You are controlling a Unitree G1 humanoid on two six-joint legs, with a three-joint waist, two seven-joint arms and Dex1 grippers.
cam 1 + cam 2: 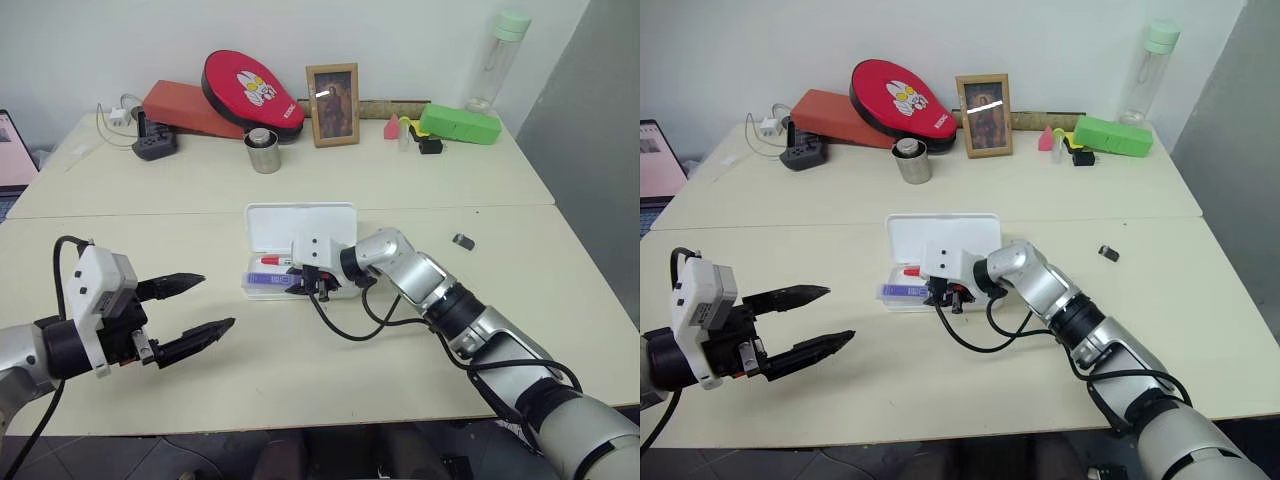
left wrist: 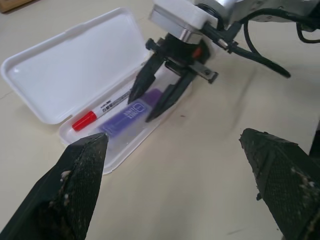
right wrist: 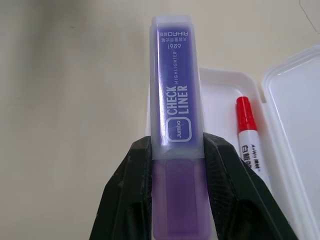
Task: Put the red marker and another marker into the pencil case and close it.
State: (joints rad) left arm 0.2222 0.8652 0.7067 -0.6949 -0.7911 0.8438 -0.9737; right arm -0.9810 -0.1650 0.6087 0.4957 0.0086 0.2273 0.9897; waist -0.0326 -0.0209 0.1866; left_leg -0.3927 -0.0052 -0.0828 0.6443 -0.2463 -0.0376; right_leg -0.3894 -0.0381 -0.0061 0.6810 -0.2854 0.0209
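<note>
The pencil case [image 1: 300, 225] lies open at the table's middle, its lid folded back. The red marker [image 2: 92, 116] lies in its tray, red cap toward the left end. My right gripper [image 1: 305, 285] is shut on the purple marker [image 3: 172, 90] and holds it lengthwise low over the tray, beside the red marker [image 3: 247, 130]. I cannot tell whether the purple marker touches the tray. My left gripper [image 1: 218, 300] hangs open and empty over bare table, to the left of the case and nearer me.
Along the back stand a metal cup [image 1: 264, 150], a picture frame [image 1: 332, 90], a red pad [image 1: 250, 90], a green box [image 1: 460, 123] and a bottle [image 1: 500, 60]. A small dark lump [image 1: 463, 241] lies to the right of the case.
</note>
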